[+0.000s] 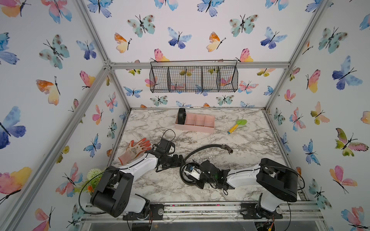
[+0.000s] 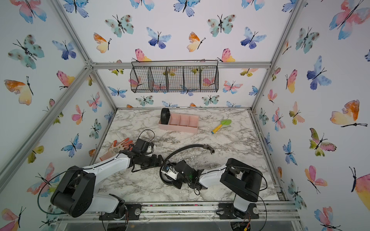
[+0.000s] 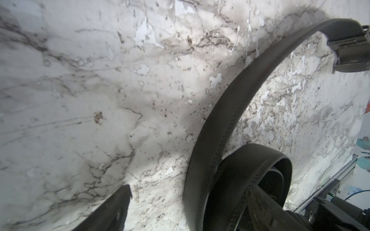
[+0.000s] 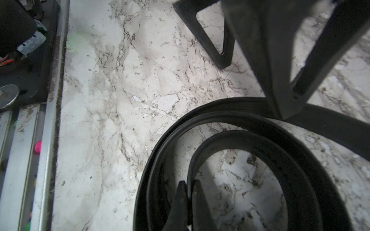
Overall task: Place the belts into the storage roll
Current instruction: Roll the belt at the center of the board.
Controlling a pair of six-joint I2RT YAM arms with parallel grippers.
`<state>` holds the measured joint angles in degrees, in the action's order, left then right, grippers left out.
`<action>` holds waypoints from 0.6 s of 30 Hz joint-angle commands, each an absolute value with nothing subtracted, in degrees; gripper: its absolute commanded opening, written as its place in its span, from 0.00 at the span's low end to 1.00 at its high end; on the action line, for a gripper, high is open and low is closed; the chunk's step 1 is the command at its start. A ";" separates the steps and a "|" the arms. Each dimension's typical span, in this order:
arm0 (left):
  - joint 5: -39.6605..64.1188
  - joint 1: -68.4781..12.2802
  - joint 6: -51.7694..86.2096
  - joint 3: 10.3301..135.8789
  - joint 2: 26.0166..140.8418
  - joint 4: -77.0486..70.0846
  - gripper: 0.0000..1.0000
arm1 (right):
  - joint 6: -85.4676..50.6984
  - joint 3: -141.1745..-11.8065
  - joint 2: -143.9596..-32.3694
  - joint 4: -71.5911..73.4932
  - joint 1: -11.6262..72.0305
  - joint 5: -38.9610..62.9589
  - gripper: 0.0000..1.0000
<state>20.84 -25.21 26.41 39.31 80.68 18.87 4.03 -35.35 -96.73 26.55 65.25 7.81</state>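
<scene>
One black belt point(image 1: 181, 115) sits rolled up in the left end compartment of the pale pink storage roll point(image 1: 194, 129) at the back of the table, seen in both top views point(image 2: 177, 128). A second belt point(image 1: 208, 146) lies half coiled near the front. Its tail arcs right to a silver buckle point(image 1: 227, 149). My right gripper point(image 4: 189, 186) is shut on the inner end of this coil point(image 4: 260, 124). My left gripper point(image 3: 186, 210) is open and straddles the standing strap point(image 3: 230, 120) just outside the coil. One of its fingers point(image 4: 276, 70) rests against the outer wrap.
An orange glove point(image 1: 134, 150) lies at the table's left edge behind the left arm. A green and yellow toy shovel point(image 1: 237, 126) lies right of the tray. A black wire basket point(image 1: 193, 79) hangs on the back wall. A metal rail point(image 4: 54, 120) borders the table's front edge.
</scene>
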 commanded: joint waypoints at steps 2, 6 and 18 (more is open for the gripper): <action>20.48 -25.00 26.44 39.88 82.60 17.32 0.89 | 3.62 -34.98 -96.68 21.05 65.56 8.18 0.03; 19.15 -25.39 25.64 40.38 84.53 18.28 0.77 | 3.34 -35.04 -96.59 20.50 65.52 8.11 0.03; 14.88 -29.49 25.51 40.12 84.87 20.40 0.28 | 3.82 -39.64 -96.42 14.94 65.56 7.86 0.03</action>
<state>17.04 -28.75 25.91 39.88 84.51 18.46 3.99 -38.39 -96.49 20.80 65.25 7.77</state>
